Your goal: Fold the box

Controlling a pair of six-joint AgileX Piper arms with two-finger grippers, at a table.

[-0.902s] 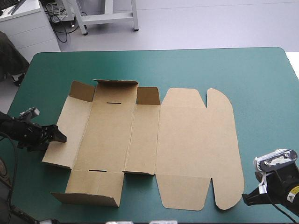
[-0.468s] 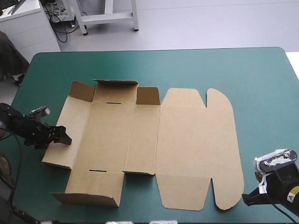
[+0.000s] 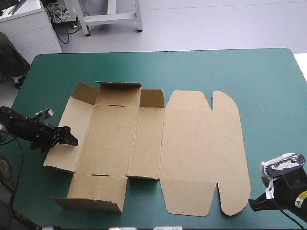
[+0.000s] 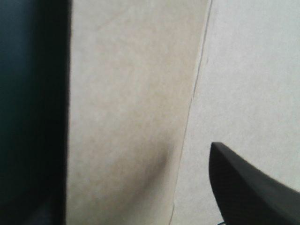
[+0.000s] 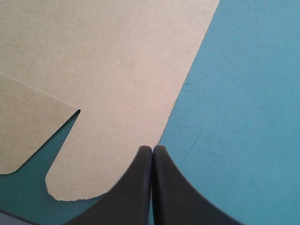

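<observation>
High view: the box [image 3: 192, 148] runs lengthwise across the table [image 3: 268, 76], lid toward its right edge; left gripper [image 3: 72, 140] spread, right gripper [image 3: 251, 204] clenched empty.

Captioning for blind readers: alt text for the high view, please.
A brown box lies mostly flat on the teal-green table, left-side flaps partly raised. The left gripper is over its left flap; the right gripper sits beside its near right corner.
</observation>
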